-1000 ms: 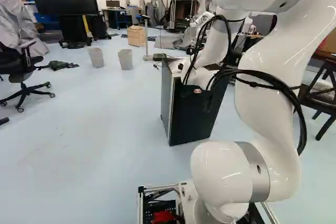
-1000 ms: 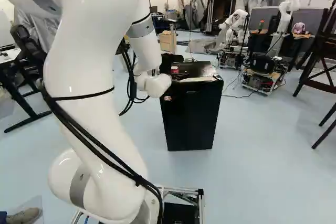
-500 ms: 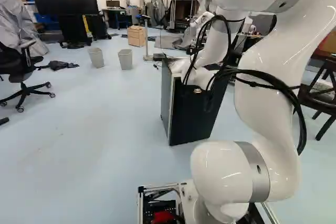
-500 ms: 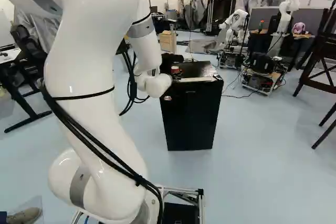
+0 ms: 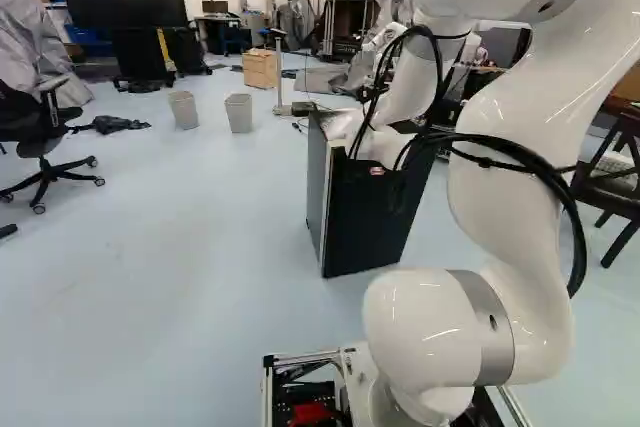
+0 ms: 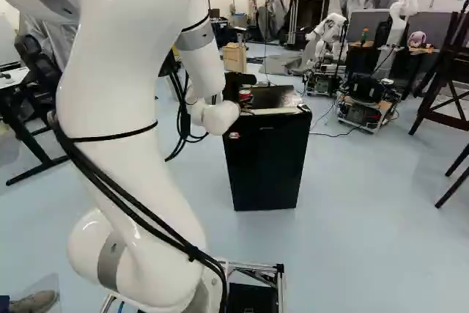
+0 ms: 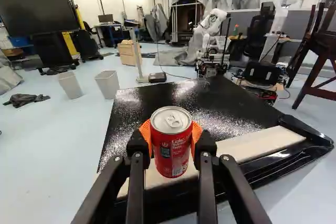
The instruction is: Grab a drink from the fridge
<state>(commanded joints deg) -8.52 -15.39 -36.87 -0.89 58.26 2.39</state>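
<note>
My gripper shows in part beyond the white wrist in the right base view, over the top of the small black fridge. From the wrist, the gripper is shut on a red drink can, an orange pad against either side. The can is upright, its silver lid uppermost, near the pale strip along the fridge top's front edge. I cannot tell if its base touches the fridge top. The can also shows beside the wrist. In the left base view the arm hides the can; the fridge stands closed.
Two grey bins and a wooden box stand beyond the fridge to its left. Another robot is behind it on the right. Dark wooden chairs stand at the far right, an office chair far left.
The dark fingers beside the can in the right base view have drawn in around it. My arm's upper links have shifted slightly. The base and fridge have stayed put.
</note>
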